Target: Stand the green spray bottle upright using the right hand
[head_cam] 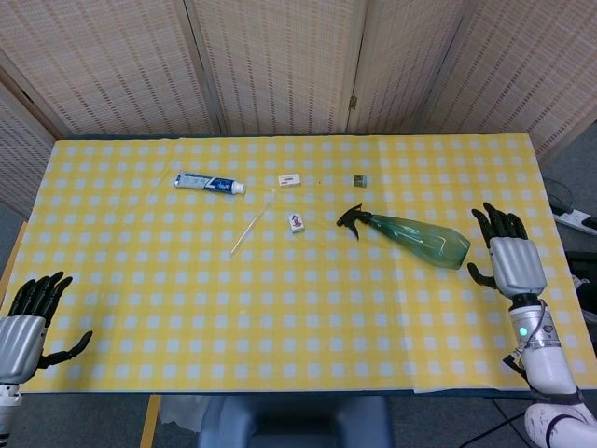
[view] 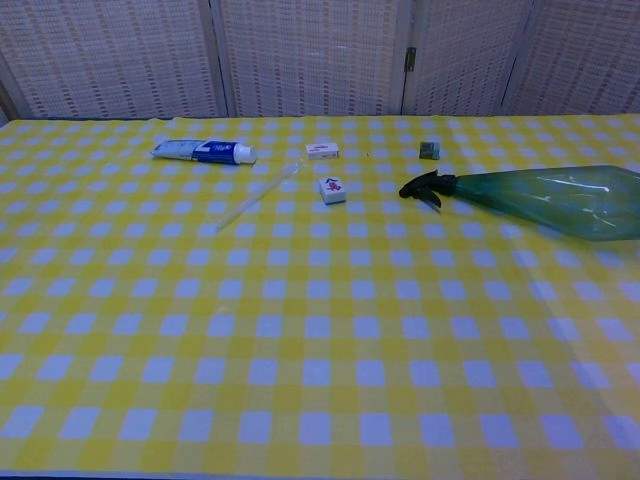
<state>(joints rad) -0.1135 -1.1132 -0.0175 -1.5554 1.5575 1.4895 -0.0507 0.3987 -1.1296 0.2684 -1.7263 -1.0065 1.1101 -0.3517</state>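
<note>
The green spray bottle (head_cam: pixel 418 238) lies on its side on the checked cloth, black nozzle pointing left, base toward the right edge; the chest view shows the green spray bottle (view: pixel 555 198) at right. My right hand (head_cam: pixel 512 257) hovers open just right of the bottle's base, fingers spread, not touching it. My left hand (head_cam: pixel 26 317) is open at the table's front left corner, holding nothing. Neither hand appears in the chest view.
A toothpaste tube (head_cam: pixel 209 183), a clear stick (head_cam: pixel 253 224), a small white box (head_cam: pixel 289 179), a white tile (head_cam: pixel 297 222) and a small dark cube (head_cam: pixel 359 180) lie left of and behind the bottle. The table's right edge (head_cam: pixel 550 215) runs beside my right hand.
</note>
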